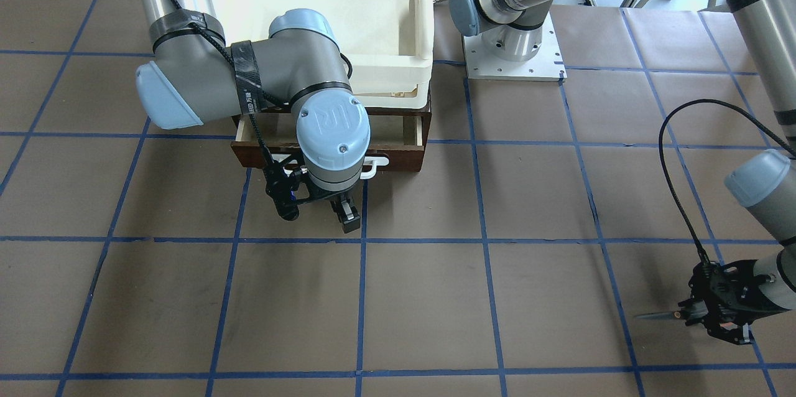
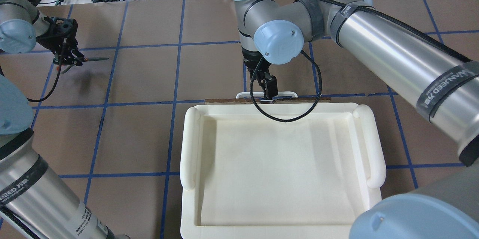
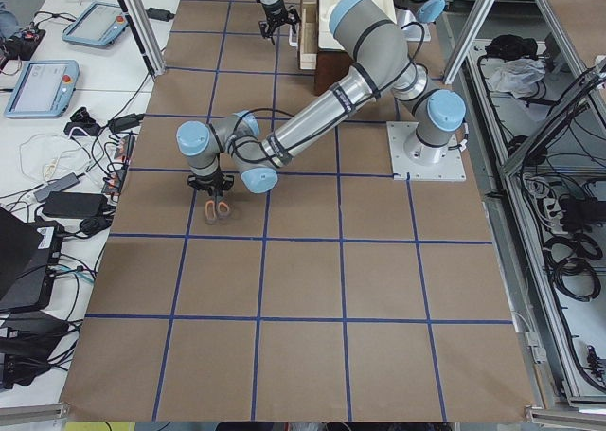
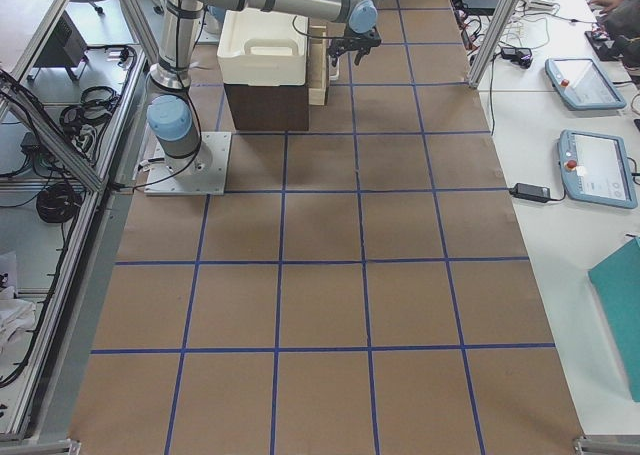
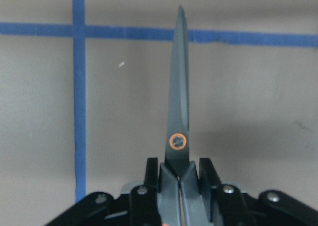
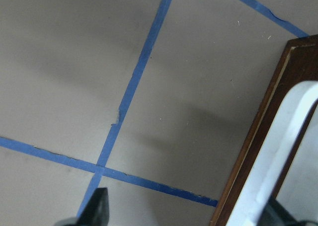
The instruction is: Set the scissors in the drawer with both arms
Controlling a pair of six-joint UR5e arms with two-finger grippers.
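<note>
The scissors [image 5: 178,102] are sitting in the left gripper [image 5: 179,179]. Its fingers [image 5: 150,179] are pressing in on both sides just behind the orange pivot dot. The blades are lying closed together and pointing straight away from the gripper, level and clear of the table [image 2: 149,78], on which their shadow is falling. In the overhead view the scissors are hanging at the far left of the scene with the blade tips pointing right, well apart from the drawer [image 1: 404,157].

The drawer is standing partly pulled out at the far middle of the table, showing a strip of its pale interior. It is sitting directly beneath the cream-white tray [image 1: 424,23].

The right gripper [image 1: 347,216] is hovering just on the outer side of the drawer front, by the white bar handle [image 1: 376,163]. Its fingers [image 6: 98,211] are spread wide and are clamping nothing. The wrist view is showing the handle between them. Whether a finger is touching the bar cannot be determined.
</note>
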